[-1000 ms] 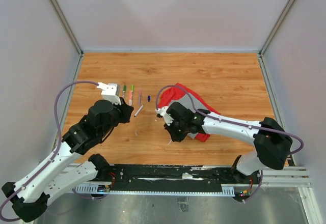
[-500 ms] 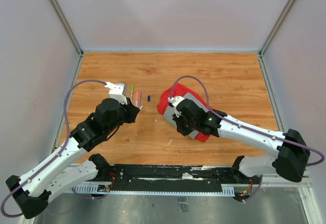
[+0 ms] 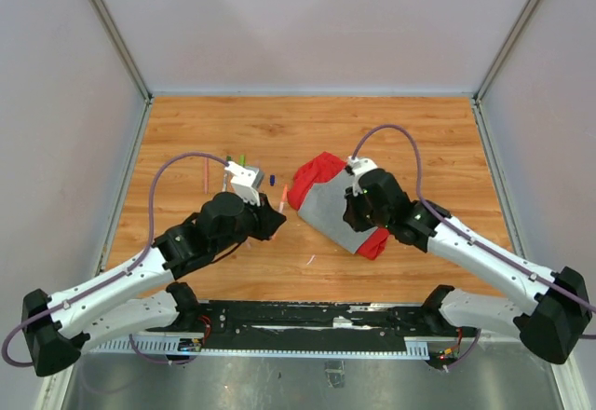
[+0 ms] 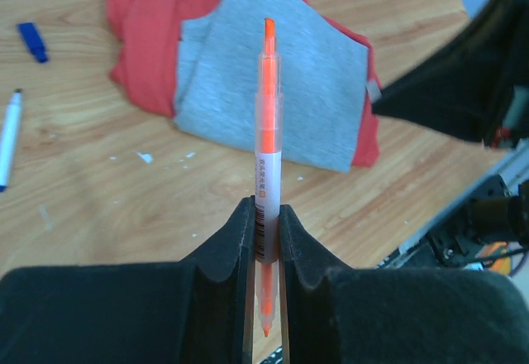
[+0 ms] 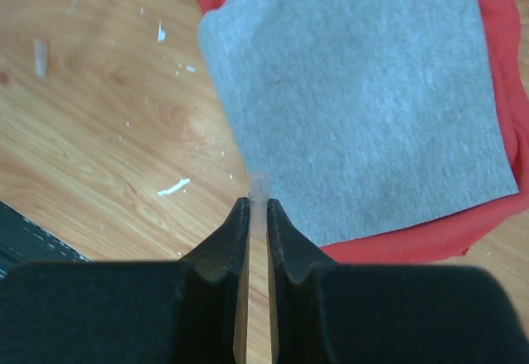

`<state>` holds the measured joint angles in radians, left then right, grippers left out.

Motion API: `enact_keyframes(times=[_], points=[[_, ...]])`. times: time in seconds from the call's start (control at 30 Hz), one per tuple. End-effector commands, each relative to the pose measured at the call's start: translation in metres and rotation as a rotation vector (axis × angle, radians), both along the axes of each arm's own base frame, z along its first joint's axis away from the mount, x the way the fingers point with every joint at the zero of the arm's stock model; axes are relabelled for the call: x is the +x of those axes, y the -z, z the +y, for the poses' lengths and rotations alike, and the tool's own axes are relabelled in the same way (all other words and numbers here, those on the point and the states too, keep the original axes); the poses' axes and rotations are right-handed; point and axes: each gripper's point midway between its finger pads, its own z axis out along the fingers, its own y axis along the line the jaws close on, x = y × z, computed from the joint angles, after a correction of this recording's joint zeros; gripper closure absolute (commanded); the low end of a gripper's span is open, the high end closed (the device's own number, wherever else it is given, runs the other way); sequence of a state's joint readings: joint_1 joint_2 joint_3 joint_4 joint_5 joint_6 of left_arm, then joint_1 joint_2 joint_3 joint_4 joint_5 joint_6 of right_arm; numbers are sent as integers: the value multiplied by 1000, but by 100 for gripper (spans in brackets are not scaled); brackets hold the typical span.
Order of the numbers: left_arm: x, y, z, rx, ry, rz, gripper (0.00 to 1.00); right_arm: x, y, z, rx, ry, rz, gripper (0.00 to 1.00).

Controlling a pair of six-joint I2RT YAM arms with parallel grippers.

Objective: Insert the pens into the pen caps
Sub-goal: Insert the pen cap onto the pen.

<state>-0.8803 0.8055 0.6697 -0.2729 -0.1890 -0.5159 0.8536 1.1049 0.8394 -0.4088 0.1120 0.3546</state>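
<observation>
My left gripper is shut on an orange pen, which stands upright out of the jaws with its tip toward the cloth. In the top view this orange pen hangs above the wood beside the left gripper. My right gripper is shut on a small clear pen cap, over the near-left edge of the cloth; in the top view the right gripper hovers over that cloth. A blue pen cap lies on the table. Other pens lie at the left.
A red-and-grey cloth lies folded mid-table, between the two grippers. A blue-tipped pen and the blue cap lie left of it. Small white scraps dot the wood. Grey walls enclose the table.
The left arm has carried the orange pen to the right, toward the cloth. The right arm has swung right and back, uncovering the grey face of the cloth.
</observation>
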Motion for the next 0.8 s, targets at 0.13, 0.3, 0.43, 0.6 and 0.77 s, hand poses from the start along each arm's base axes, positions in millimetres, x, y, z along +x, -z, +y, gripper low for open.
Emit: enact_keyframes(times=[0.13,0.3,0.43,0.6,0.77], points=[[-21,-4,-49,-110,88,-34,100,8,-36,10,419,42,14,99],[-36,-1,-68,-130,150,-53,100,11,-68,12,622,86,-58,99],[-47,-5,-84,-150,208,-83,99,6,-90,21,825,79,-79,99],[-53,-10,-94,-164,250,-104,100,1,-107,28,981,65,-84,100],[-54,-11,-96,-164,257,-110,99,-5,-126,33,1079,35,-98,99]])
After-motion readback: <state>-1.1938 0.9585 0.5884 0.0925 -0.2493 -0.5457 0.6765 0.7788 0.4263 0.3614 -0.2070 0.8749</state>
